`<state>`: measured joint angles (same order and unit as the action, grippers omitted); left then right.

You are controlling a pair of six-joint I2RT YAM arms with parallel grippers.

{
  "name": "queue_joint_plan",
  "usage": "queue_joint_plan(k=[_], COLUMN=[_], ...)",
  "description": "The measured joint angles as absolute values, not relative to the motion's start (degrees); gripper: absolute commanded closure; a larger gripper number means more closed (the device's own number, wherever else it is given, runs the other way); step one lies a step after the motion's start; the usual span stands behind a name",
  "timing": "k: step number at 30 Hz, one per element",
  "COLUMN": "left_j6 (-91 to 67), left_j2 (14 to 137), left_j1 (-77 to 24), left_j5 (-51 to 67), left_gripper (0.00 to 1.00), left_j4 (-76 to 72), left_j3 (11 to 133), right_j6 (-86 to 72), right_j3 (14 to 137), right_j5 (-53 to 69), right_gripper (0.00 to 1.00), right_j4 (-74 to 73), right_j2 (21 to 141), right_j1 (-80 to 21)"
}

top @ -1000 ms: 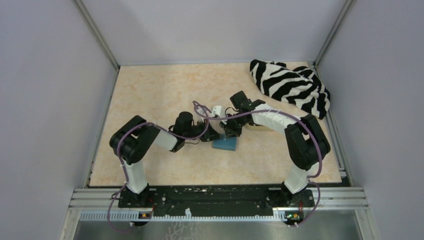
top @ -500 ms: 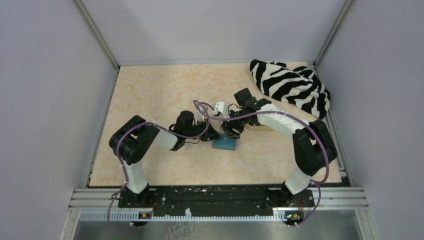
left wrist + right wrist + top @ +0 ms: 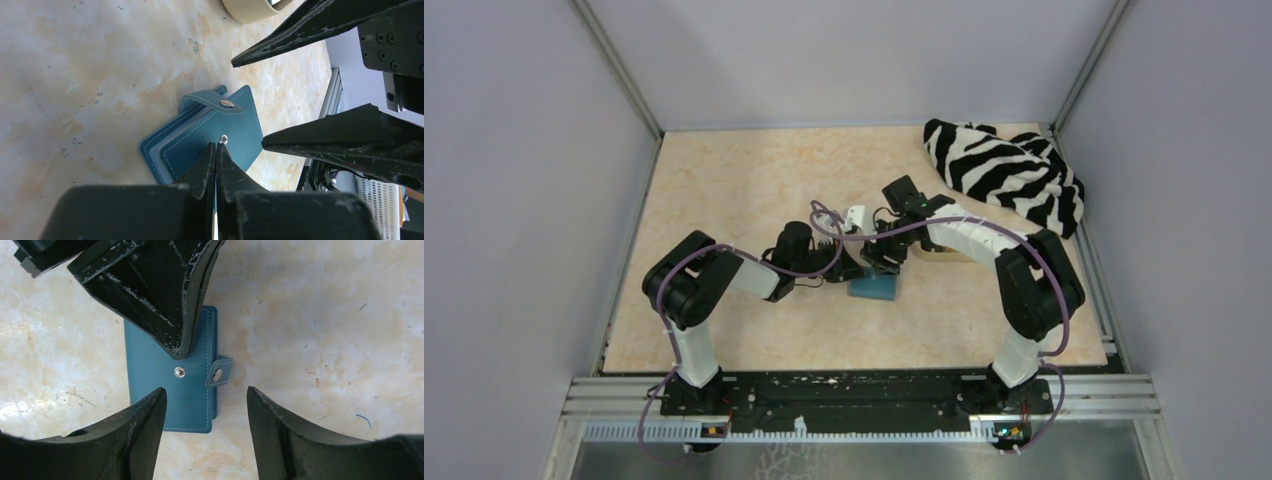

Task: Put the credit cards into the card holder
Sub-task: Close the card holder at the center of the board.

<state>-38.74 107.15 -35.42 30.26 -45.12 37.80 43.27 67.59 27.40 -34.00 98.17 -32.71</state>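
Note:
The teal card holder [image 3: 874, 289] lies flat and folded on the table, with its strap [image 3: 218, 372] loose beside the snap stud [image 3: 178, 371]. My left gripper [image 3: 216, 145] is shut, with nothing between its fingers, and its tips rest on the cover of the card holder [image 3: 200, 135] just by the stud. My right gripper [image 3: 205, 388] hangs open over the strap end of the card holder [image 3: 160, 385], one finger above the cover and the other over bare table. In the top view the two grippers, left [image 3: 856, 268] and right [image 3: 886, 262], nearly meet. No credit cards show.
A tan oval tray [image 3: 250, 7] sits just beyond the card holder, mostly hidden under the right arm in the top view. A zebra-striped cloth [image 3: 1004, 170] lies heaped at the back right corner. Grey walls close in the table on three sides.
My right gripper has gone from shut to open above the card holder, and its arm swung out and back a little. The left gripper and the card holder have stayed put.

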Motion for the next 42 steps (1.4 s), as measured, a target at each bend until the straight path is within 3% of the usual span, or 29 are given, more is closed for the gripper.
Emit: queue_joint_plan(k=[15, 24, 42], left_j6=[-38.7, -38.7, -39.0], left_j2=[107.2, 107.2, 107.2], left_j1=[-35.4, -35.4, -35.4], left_j5=[30.3, 30.3, 30.2], left_gripper=[1.0, 1.0, 1.0], left_j4=[-45.3, -45.3, -45.4], left_j3=[37.8, 37.8, 37.7], right_j6=[40.8, 40.3, 38.3], right_j3=[67.6, 68.1, 64.5], right_j5=[26.1, 26.2, 28.3], right_gripper=[0.58, 1.0, 1.0], right_j4=[-29.1, -28.8, -28.7], right_j2=[100.0, 100.0, 96.8], right_j1=[-32.9, -32.9, -33.0])
